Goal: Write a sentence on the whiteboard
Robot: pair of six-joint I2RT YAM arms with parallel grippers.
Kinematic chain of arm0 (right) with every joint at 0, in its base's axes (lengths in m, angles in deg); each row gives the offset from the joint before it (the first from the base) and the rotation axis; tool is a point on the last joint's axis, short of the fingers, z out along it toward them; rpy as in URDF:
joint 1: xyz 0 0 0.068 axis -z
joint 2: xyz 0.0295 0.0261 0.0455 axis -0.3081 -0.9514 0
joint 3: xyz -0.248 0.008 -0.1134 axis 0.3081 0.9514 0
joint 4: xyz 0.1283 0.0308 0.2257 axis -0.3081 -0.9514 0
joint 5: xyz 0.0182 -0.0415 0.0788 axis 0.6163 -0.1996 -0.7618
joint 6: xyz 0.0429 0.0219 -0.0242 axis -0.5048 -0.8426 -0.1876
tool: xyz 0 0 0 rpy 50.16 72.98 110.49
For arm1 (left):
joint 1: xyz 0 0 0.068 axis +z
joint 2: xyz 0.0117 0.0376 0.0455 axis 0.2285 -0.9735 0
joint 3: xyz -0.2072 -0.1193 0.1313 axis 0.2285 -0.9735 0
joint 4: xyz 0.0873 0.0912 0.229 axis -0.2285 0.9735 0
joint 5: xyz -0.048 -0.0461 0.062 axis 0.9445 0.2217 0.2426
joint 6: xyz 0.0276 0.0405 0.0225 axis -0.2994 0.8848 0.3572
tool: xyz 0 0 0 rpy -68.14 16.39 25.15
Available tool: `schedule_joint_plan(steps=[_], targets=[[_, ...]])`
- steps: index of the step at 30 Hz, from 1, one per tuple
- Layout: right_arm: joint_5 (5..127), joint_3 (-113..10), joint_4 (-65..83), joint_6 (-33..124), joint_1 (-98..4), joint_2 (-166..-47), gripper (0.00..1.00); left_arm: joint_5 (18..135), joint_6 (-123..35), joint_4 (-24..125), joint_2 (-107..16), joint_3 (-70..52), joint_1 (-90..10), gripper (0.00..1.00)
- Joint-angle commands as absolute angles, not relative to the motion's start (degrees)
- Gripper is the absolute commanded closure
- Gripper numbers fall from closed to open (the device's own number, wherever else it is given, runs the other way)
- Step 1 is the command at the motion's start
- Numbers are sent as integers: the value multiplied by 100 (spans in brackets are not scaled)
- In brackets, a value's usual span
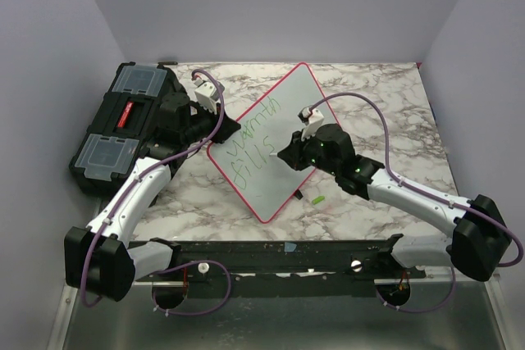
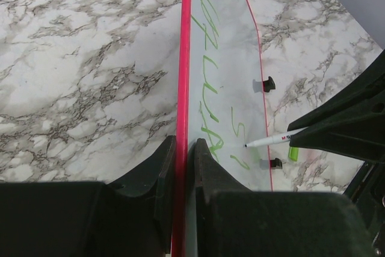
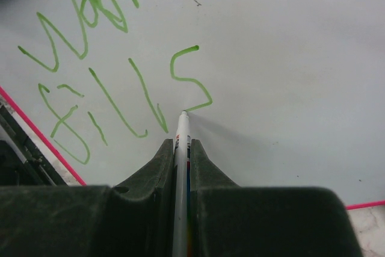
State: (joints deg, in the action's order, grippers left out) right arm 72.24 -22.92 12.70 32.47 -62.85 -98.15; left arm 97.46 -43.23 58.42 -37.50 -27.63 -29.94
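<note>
We see the whiteboard (image 1: 275,182) near the middle of the bench, turned cornerwise, with one corner toward the far edge and one toward the near edge. Our left claw (image 2: 183,148) is clamped on its left rim, a finger on either side of the red edge. Our right claw (image 3: 181,145) is closed around a white marker (image 3: 182,126), whose tip touches the board at the tail of the last "s". The sentence (image 1: 253,143) shows two green lines, the second reading "fills". A black toolbox (image 1: 123,125) sits by the far left corner.
</note>
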Motion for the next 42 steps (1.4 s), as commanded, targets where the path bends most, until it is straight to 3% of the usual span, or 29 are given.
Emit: schedule_joint_plan(steps=[1, 12, 17, 24, 42], targets=[[6697, -2302, 1314, 3321, -6294, -9824, 99, 9644, -3970, 5743, -3582, -2825, -3052, 100], [6773, -2057, 2975, 2849, -6293, -9047, 99, 9670, -3997, 5674, -3583, -2888, -3061, 100], [7850, -2012, 3081, 2805, -6294, -8945, 99, 9670, -3984, 5669, -3548, -2898, -3061, 100], [9332, -2358, 2086, 2966, -6299, -9180, 99, 9637, -3953, 5639, -3503, -2933, -3061, 100], [8477, -2483, 1791, 3177, -6277, -9510, 99, 9586, -3902, 5655, -3556, -2907, -3061, 100]])
